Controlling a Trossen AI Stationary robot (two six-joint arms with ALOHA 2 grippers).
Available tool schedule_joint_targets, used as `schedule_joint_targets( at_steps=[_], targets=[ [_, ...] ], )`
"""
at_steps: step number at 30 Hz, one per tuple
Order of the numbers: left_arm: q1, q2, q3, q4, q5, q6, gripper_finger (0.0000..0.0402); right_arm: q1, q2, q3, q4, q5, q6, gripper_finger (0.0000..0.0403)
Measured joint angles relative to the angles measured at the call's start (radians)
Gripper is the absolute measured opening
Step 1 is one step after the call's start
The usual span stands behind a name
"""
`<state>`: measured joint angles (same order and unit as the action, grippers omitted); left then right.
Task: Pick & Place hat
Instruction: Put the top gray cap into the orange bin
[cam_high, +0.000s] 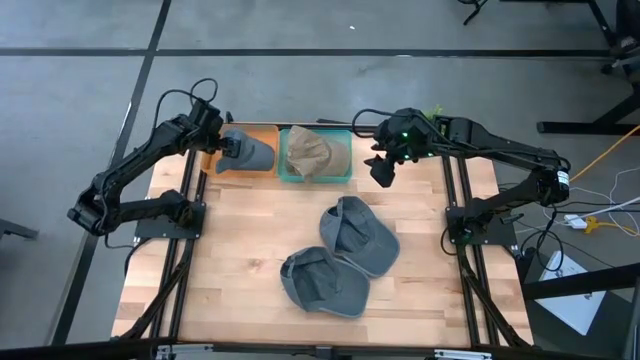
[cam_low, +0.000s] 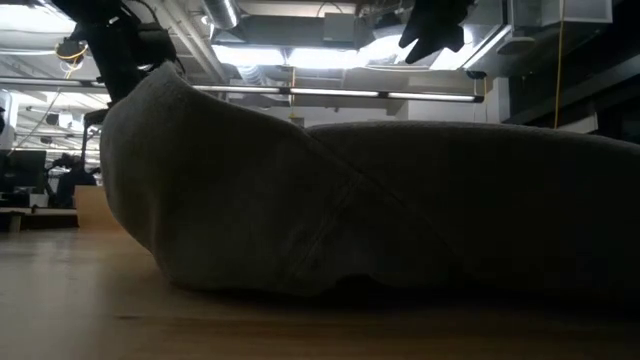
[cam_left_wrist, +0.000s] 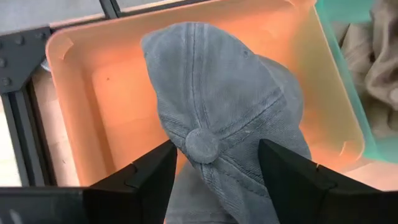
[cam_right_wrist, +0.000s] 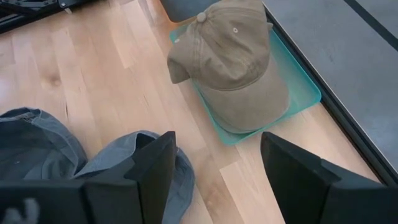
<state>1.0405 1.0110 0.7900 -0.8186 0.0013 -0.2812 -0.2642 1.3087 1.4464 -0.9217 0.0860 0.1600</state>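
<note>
A grey cap (cam_left_wrist: 224, 118) of worn twill, button on its crown, lies in the orange bin (cam_left_wrist: 74, 81). The left gripper (cam_left_wrist: 214, 171) straddles it, jaws wide, apparently not clamping. The right gripper (cam_high: 383, 168) hovers open near the tan cap (cam_right_wrist: 233, 62) on its teal tray (cam_right_wrist: 298, 87). Two more grey caps (cam_high: 340, 260) rest on the wood table (cam_high: 240, 240).

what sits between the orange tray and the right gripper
The teal tray holding a tan cap lies between the orange tray and the right gripper, as the high view shows.
</note>
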Motion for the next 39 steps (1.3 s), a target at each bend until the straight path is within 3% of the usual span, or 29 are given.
schedule_joint_targets(
  at_steps=[9, 16, 23, 25, 30, 32, 35, 39],
  targets=[
    [0.0, -0.041, 0.0, 0.075, -0.006, -0.123, 0.02, 0.0, 0.0, 0.0, -0.007, 0.0, -0.003, 0.0232],
    [0.0, -0.126, 0.0, 0.217, 0.054, -0.169, 0.0182, 0.0, 0.0, 0.0, -0.007, 0.0, 0.006, 0.0232],
    [0.002, -0.242, 0.0, 0.34, -0.002, -0.168, 0.0174, 0.0, 0.0, 0.0, -0.007, 0.0, 0.004, 0.0232],
    [-0.001, -0.262, 0.0, 0.404, 0.058, -0.179, 0.0173, 0.0, 0.0, 0.0, -0.008, -0.002, 0.011, 0.0232],
    [-0.032, -0.255, 0.0, 0.666, 0.48, -0.239, 0.0173, 0.0, 0.0, 0.0, -0.029, -0.083, 0.034, 0.0232],
    [-0.068, -0.245, 0.0, 0.759, 0.593, -0.287, 0.0173, 0.0, 0.0, 0.0, -0.05, -0.134, 0.065, 0.0232],
    [-0.141, -0.236, 0.0, 0.829, 0.639, -0.308, 0.0173, 0.012, 0.0, 0.0, -0.126, -0.21, 0.128, 0.0232],
    [-0.234, -0.236, 0.0, 0.844, 0.615, -0.277, 0.0173, 0.066, 0.0, -0.027, -0.222, -0.219, 0.184, 0.0232]
  ],
)
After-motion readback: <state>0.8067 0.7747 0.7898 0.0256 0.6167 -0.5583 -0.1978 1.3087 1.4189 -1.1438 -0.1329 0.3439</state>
